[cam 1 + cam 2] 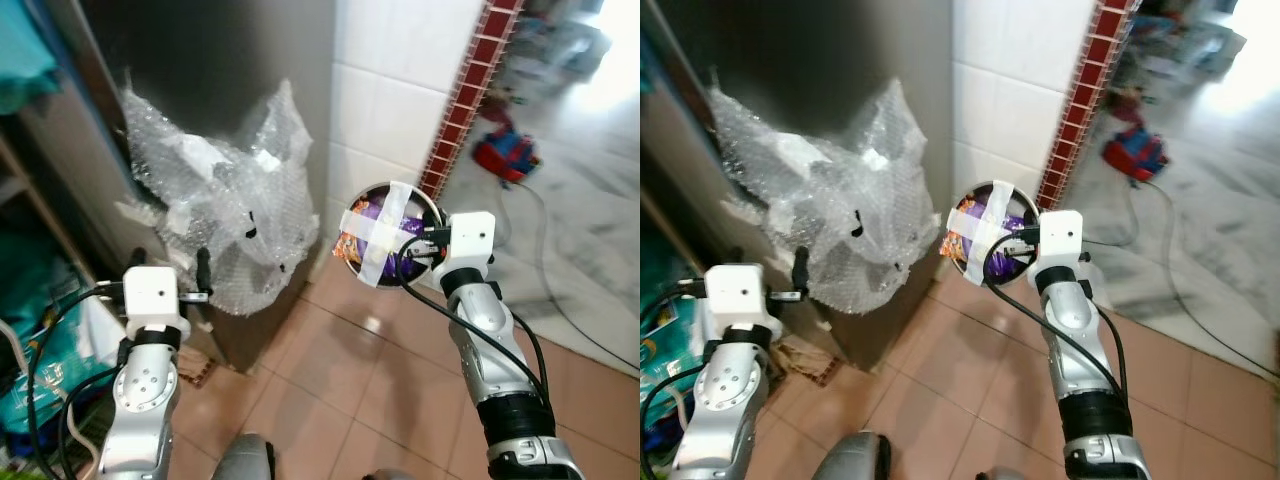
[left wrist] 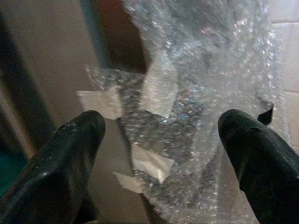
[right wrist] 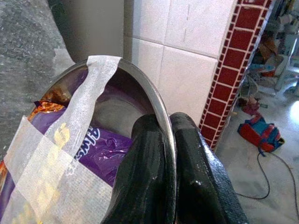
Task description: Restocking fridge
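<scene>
A steel bowl with purple and orange snack packets inside is crossed with white tape. My right gripper is shut on the bowl's rim, holding it in the air beside the fridge's grey side. Bubble wrap is taped to the fridge's corner. My left gripper is open, its fingertips spread in front of the bubble wrap without touching it. The left arm is raised at the lower left.
A white tiled wall with a red tile strip stands behind the bowl. A red and blue bag and a cable lie on the floor to the right. Shelves with teal packages are at the left.
</scene>
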You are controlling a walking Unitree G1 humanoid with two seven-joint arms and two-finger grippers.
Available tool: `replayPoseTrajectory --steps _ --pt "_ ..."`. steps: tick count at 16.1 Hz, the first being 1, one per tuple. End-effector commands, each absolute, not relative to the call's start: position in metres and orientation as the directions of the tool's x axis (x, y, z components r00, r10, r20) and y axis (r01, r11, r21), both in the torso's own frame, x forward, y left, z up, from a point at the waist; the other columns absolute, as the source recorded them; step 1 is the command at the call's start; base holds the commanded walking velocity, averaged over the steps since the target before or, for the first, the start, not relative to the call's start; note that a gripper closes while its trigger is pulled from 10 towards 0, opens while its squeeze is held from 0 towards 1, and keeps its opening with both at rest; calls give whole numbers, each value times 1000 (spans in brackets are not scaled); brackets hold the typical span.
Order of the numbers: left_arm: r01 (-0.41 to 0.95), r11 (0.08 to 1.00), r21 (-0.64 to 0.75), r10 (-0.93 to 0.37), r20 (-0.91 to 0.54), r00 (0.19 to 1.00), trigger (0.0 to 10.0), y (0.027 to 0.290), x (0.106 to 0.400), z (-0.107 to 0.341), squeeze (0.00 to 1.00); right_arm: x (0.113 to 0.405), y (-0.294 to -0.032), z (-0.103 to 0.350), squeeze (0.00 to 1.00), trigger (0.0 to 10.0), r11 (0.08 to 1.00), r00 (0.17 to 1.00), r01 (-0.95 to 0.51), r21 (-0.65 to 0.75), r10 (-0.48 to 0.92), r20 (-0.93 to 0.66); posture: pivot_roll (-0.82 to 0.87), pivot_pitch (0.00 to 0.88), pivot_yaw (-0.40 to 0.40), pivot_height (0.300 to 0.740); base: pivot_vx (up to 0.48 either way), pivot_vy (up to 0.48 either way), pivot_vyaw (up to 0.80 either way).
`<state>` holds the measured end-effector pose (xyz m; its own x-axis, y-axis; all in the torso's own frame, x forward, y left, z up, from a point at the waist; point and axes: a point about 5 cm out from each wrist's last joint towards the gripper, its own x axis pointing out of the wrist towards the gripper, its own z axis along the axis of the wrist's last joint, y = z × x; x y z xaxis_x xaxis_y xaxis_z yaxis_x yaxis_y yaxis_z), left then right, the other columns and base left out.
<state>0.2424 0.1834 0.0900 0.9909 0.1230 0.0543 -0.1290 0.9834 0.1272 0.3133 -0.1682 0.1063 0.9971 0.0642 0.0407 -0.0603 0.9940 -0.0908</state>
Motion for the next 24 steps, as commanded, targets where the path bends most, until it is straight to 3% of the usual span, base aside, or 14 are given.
replayPoseTrajectory --steps 1,6,13,24 --pt "-125 986 115 121 40 992 10000 182 242 90 0 312 -174 110 0 10000 996 997 -43 -84 48 59 101 38 -37 740 0 0 0" --pt "-98 990 99 96 16 995 10000 182 241 88 0 308 -176 105 0 10000 999 999 -21 -39 22 32 96 52 -29 740 0 362 0" --pt "-73 992 103 74 -1 997 10000 182 240 88 0 305 -176 101 0 10000 999 1000 -10 -39 10 17 100 71 -24 740 0 430 -435" --pt "-40 993 111 40 3 999 10000 181 241 89 0 307 -174 99 0 10000 999 1000 -12 -43 13 9 107 61 -26 740 0 0 0"
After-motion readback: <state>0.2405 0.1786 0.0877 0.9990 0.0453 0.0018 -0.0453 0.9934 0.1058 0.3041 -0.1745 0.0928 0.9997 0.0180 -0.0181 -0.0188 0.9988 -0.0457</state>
